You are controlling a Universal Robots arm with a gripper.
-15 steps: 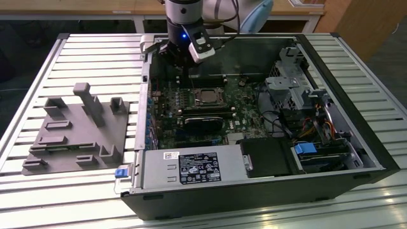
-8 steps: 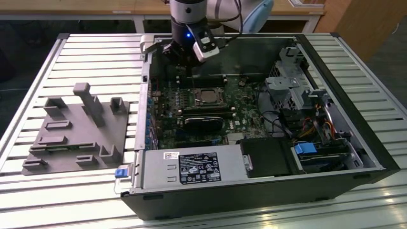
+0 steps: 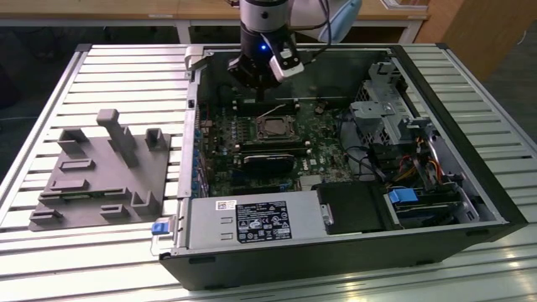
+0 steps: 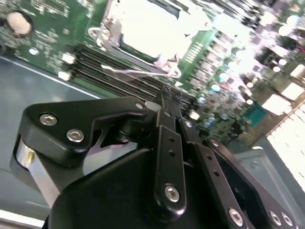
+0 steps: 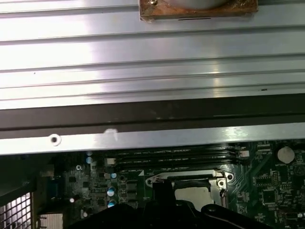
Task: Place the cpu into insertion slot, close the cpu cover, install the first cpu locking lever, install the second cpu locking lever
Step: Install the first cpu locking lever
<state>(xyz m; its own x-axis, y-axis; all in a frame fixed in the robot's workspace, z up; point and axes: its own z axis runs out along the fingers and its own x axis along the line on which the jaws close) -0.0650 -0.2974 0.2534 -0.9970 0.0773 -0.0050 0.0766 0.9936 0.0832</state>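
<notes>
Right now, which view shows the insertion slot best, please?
The exterior view: the insertion slot sits whole and unblocked. The second wrist view crops it; in the first wrist view, the end effector hides part.

The arm (image 3: 265, 19) is cut off by the exterior view's top edge. In the second wrist view, glare whitens the slot (image 4: 143, 33), so what lies in it cannot be told. In the first wrist view, the gripper (image 5: 163, 188) hides the slot's near part.

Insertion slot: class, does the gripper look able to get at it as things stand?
Probably yes. The gripper hangs close above the insertion slot inside the open case, and nothing lies between them in the exterior view.
</notes>
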